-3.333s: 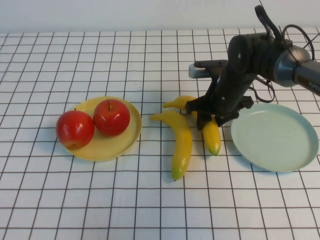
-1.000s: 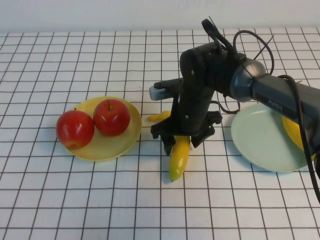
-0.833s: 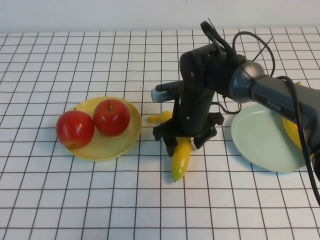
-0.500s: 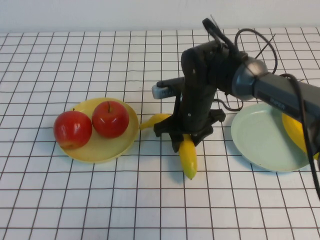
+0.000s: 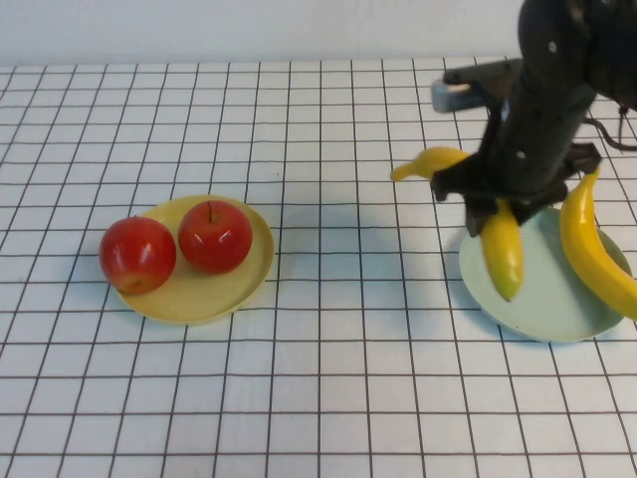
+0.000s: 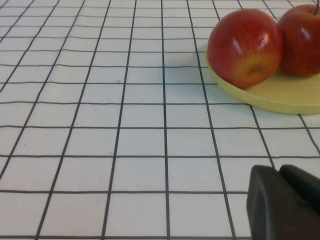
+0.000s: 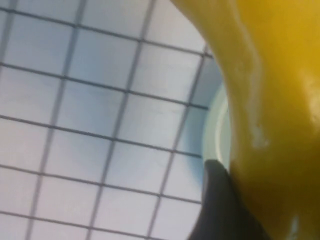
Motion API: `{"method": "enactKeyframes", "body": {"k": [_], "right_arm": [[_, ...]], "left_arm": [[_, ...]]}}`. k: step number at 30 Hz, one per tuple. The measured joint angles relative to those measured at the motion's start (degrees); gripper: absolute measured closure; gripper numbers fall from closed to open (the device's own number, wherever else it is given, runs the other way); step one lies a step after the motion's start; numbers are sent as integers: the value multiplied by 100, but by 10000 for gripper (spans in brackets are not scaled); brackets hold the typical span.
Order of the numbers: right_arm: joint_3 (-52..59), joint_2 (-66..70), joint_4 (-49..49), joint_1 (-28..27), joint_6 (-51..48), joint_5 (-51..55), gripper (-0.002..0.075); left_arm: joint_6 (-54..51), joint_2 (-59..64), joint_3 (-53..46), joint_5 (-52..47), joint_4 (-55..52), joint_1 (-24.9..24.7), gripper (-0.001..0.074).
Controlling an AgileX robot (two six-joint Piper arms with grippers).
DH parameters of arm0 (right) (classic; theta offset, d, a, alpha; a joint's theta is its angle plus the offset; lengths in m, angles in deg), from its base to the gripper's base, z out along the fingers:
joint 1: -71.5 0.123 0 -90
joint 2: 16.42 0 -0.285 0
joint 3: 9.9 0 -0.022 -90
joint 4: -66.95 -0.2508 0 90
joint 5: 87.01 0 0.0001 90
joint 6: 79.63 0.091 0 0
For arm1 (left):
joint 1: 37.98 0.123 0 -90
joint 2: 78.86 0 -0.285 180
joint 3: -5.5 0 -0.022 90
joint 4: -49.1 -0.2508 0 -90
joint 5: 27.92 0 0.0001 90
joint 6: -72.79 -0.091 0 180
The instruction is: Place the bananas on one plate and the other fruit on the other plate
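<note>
- One banana (image 5: 501,254) is clamped in the right gripper (image 5: 508,204) above the blue-green plate (image 5: 537,309)'s edge, its middle hidden.
- The second banana (image 5: 594,249) lies there, cut off.
- The left gripper (image 6: 285,202) is barely seen near the apples (image 6: 245,47).

My right hand (image 5: 503,204) holds 1 banana (image 5: 501,249) above the blue-green plate (image 5: 542,299). Another banana (image 5: 595,249) blocks its far side. My left hand (image 6: 285,202) is raised by the yellow plate (image 6: 280,97).

The right claw (image 5: 501,204) hides the middle of one banana (image 5: 501,254). The second banana (image 5: 593,249) runs off the edge. Only a dark corner of the left claw (image 6: 285,202) shows.
</note>
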Motion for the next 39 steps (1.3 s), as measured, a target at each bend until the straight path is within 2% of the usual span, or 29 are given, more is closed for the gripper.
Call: {"method": "enactKeyframes", "body": {"k": [7,13,18,22,25,27,30,31,34,39], "right_arm": [[1353,-69,-251,-595,-340,-363,391],[1754,-69,-376,-851,-465,-921,388],[1783,-83,-376,-887,-574,-1014,293],[1798,-289,-436,-859,-765,-862,284],[2005,-715,-436,-715,-792,-1008,360],[2315,-1162,-450,-563,-679,-1450,452],[3126,-2197,-484,-271,-353,-2376,635],[3453,-2594,-492,-173,-238,-2742,671],[4419,-3710,-670,70,-104,-3719,720],[5801,-5358,-1133,269,-68,-4718,736]], "left_arm": [[0,0,0,0,0,0,734],[0,0,0,0,0,0,734],[0,0,0,0,0,0,734],[0,0,0,0,0,0,734],[0,0,0,0,0,0,734],[0,0,0,0,0,0,734],[0,0,0,0,0,0,734],[0,0,0,0,0,0,734],[0,0,0,0,0,0,734],[0,0,0,0,0,0,734]]}}
